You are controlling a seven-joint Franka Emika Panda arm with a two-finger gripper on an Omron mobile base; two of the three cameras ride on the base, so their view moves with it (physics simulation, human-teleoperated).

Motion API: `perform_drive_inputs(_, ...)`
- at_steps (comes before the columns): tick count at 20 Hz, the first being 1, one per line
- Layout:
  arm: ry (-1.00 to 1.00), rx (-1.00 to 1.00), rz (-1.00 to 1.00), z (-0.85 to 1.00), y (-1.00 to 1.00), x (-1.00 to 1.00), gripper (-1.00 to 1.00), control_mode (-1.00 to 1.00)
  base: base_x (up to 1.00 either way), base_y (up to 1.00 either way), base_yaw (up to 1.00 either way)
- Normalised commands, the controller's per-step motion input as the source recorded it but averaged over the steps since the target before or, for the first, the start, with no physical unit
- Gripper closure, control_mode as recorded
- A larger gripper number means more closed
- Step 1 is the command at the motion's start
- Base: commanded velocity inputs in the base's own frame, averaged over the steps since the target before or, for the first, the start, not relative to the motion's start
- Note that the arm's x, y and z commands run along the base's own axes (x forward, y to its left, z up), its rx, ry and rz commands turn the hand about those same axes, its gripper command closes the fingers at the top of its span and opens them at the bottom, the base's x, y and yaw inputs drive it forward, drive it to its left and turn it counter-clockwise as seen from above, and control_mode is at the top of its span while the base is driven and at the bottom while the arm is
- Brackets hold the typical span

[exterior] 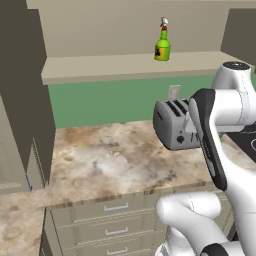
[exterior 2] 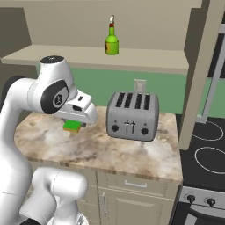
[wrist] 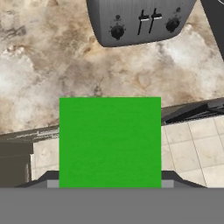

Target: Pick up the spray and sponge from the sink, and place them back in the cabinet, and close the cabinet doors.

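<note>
The lime-green spray (exterior: 162, 46) (exterior 2: 112, 41) stands upright on the shelf of the open beige cabinet (exterior: 100, 67) (exterior 2: 145, 61). The sponge (wrist: 109, 140) (exterior 2: 72, 127), green on top with a yellow layer below, sits between the fingertips (wrist: 168, 183) of my gripper (wrist: 110, 184) (exterior 2: 74, 122), which is shut on it above the marbled counter, left of the toaster. One cabinet door (exterior 2: 200, 74) swings open at the right, another (exterior: 25, 90) at the left. The sink is out of view.
A silver toaster (exterior: 175, 125) (exterior 2: 132, 115) (wrist: 140, 19) stands on the counter (exterior: 110, 160) below the shelf. A black stove (exterior 2: 206, 151) borders the counter on the right. Beige drawers (exterior: 115, 220) run along the counter's front.
</note>
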Motion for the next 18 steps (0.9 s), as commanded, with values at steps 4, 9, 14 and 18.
perform_drive_inputs(4, 0.0, 0.0, 0.0, 0.0, 0.0, 0.0, 1.0, 1.0, 0.44, -0.02, 0.0)
perform_drive_inputs(9, 0.0, 0.0, 0.0, 0.0, 0.0, 0.0, 1.0, 1.0, 0.45, 0.0, 0.01)
perform_drive_inputs(14, 0.0, 0.0, 0.0, 0.0, 0.0, 0.0, 1.0, 1.0, 0.42, 0.0, 0.0)
perform_drive_inputs(18, 0.0, 0.0, 0.0, 0.0, 0.0, 0.0, 1.0, 1.0, 0.46, 0.0, 0.0)
